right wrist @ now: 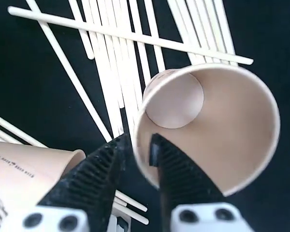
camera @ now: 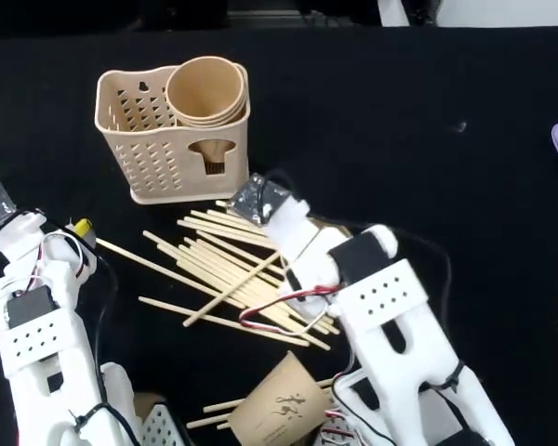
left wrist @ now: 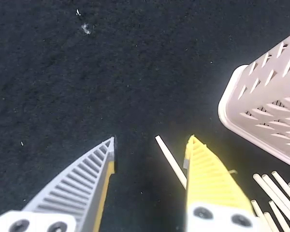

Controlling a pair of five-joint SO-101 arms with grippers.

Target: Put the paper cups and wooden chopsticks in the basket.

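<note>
Right gripper (right wrist: 141,145) is clamping the wall of a paper cup (right wrist: 217,121), one finger inside and one outside, above the wooden chopsticks (camera: 225,265) lying scattered across the middle of the black tabletop (camera: 428,121). Left gripper (left wrist: 151,145) is hanging released at the left, a chopstick's end lying between its spread fingers. Stacked cups (camera: 206,90) are sitting in the basket (camera: 149,158) at far left, and another cup (camera: 277,404) is lying on its side near the arms.
</note>
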